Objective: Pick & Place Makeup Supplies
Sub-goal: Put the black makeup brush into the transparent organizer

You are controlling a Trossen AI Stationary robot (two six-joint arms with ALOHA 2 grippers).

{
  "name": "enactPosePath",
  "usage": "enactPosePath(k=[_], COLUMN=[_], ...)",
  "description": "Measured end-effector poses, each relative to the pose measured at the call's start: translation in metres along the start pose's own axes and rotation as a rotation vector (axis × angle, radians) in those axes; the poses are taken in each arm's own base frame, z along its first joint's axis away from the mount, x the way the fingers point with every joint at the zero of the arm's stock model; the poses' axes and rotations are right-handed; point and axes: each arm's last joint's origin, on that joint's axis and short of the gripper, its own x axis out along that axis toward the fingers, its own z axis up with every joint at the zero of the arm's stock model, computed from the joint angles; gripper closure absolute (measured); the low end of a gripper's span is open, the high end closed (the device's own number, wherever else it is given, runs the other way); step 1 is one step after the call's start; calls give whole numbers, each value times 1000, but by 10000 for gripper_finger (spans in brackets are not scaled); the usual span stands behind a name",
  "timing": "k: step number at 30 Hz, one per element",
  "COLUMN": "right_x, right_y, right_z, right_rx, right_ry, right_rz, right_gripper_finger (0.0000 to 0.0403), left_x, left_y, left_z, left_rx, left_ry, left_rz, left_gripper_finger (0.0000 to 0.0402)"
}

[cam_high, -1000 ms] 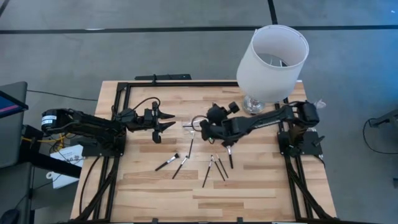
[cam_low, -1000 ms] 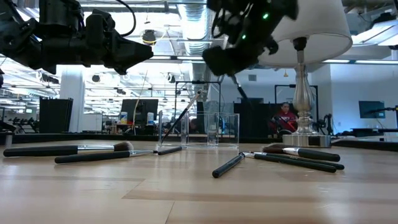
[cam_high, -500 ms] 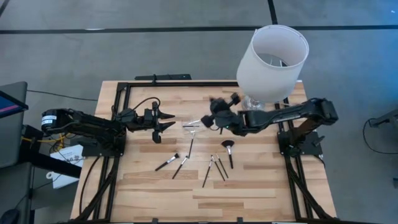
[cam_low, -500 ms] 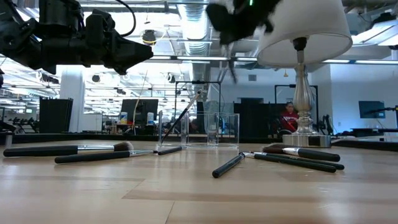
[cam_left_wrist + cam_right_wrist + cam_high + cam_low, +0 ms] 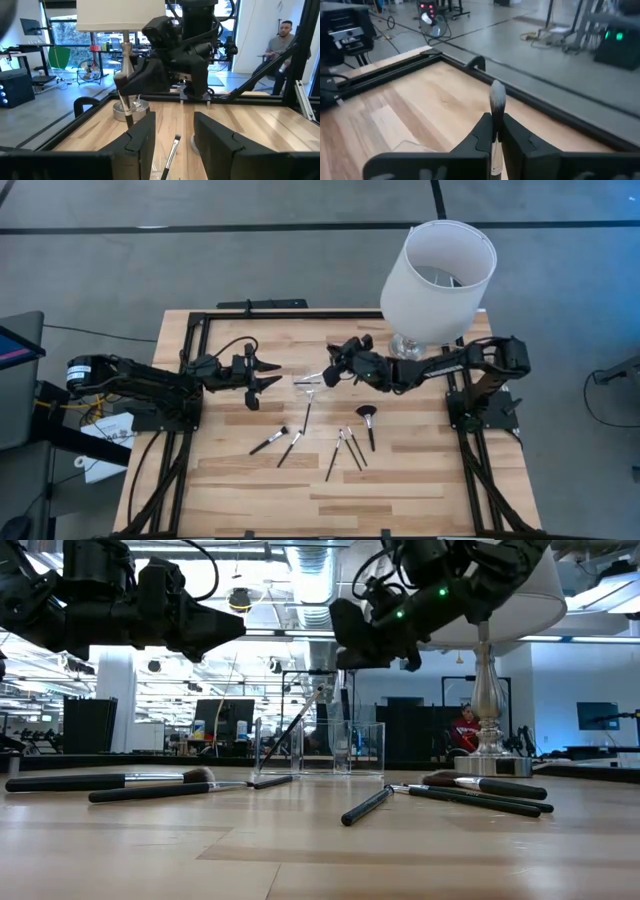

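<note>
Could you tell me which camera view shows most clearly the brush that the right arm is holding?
The right wrist view: the brush stands clamped between the right tool's fingers, pale bristles upward. The left wrist view shows the brush from outside, under that tool. The low view shows only its handle below the tool; the high view hardly shows it.

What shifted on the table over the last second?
The right claw, shut on a thin grey-tipped makeup brush, swung away from the loose brushes toward the clear plastic holder and now hangs above it. The brush is not yet dropped in. The left claw stayed open at the left, and the brushes on the wooden table did not move.
</note>
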Motion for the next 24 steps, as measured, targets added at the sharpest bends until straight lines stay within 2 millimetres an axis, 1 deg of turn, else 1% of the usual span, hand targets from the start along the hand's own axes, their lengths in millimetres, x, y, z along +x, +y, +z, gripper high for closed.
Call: enactPosePath(k=[3,7,10,17,24], right_x=[-2,-6,-6,-6,-7], right_y=[1,5,5,4,1], right_z=[-5,-13,-13,-15,-22], right_rx=[0,19,59,87,97], right_ry=[48,99,102,118,181], right_rz=[13,7,7,-5,-34], right_gripper_finger=[383,390,389,362,362], left_x=[0,0,0,0,0], left_y=[0,0,0,0,0], left_z=[0,-1,-1,-1,-1], left_rx=[0,-1,-1,-45,-50], left_ry=[4,7,8,8,9], left_rz=[0,0,-1,-1,-1], left_gripper_finger=[271,271,271,271,271])
